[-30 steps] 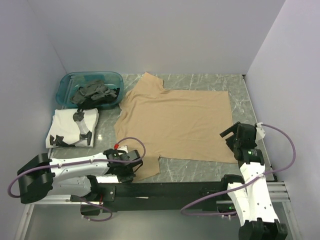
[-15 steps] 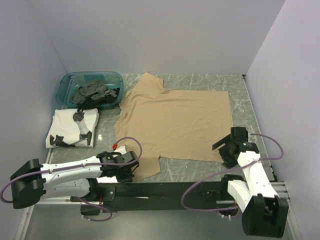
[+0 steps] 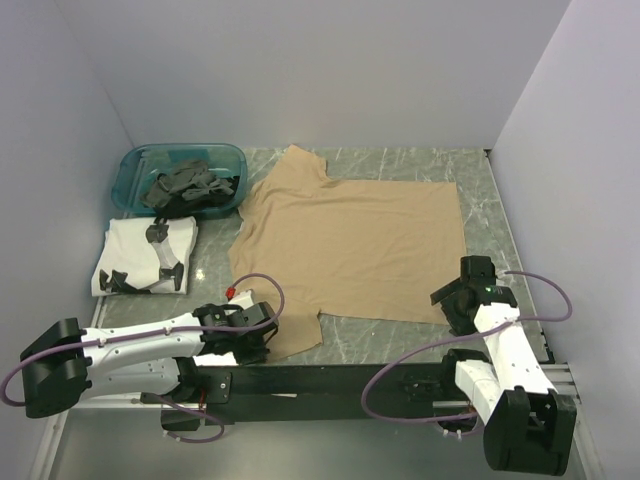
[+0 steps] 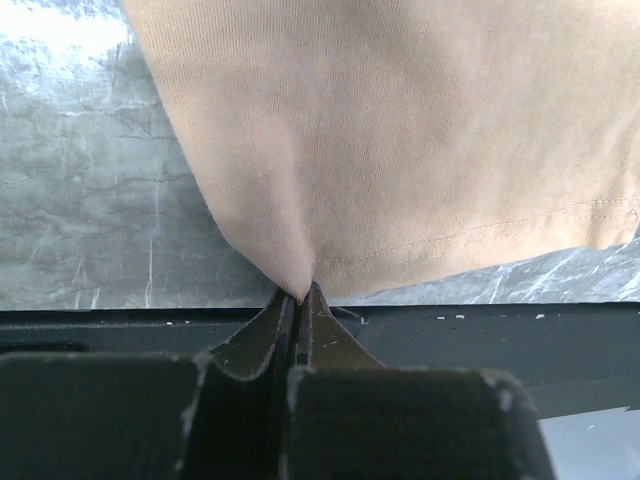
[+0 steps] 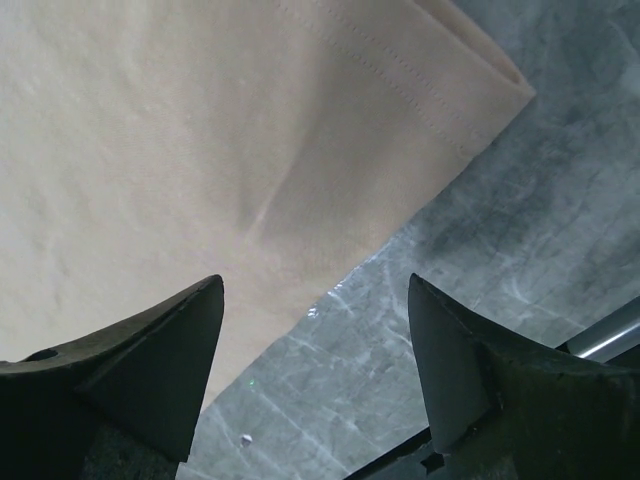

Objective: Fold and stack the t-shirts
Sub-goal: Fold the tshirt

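A tan t-shirt [image 3: 350, 240] lies spread flat on the grey marble table. My left gripper [image 3: 258, 342] is shut on its near left sleeve; the left wrist view shows the tan cloth [image 4: 400, 150] pinched at my left gripper [image 4: 302, 293]. My right gripper [image 3: 453, 303] is open, low over the shirt's near right corner; in the right wrist view that corner [image 5: 470, 85] lies ahead of my right gripper [image 5: 315, 290], whose jaws straddle the hem edge. A folded white t-shirt with black print [image 3: 145, 255] lies at the left.
A teal bin [image 3: 130, 170] holding dark garments [image 3: 190, 187] stands at the back left. The black frame rail [image 3: 340, 378] runs along the table's near edge. Walls close in on the left, back and right.
My right gripper has come down and toward the shirt's near right corner. My left arm has stayed at the near left sleeve.
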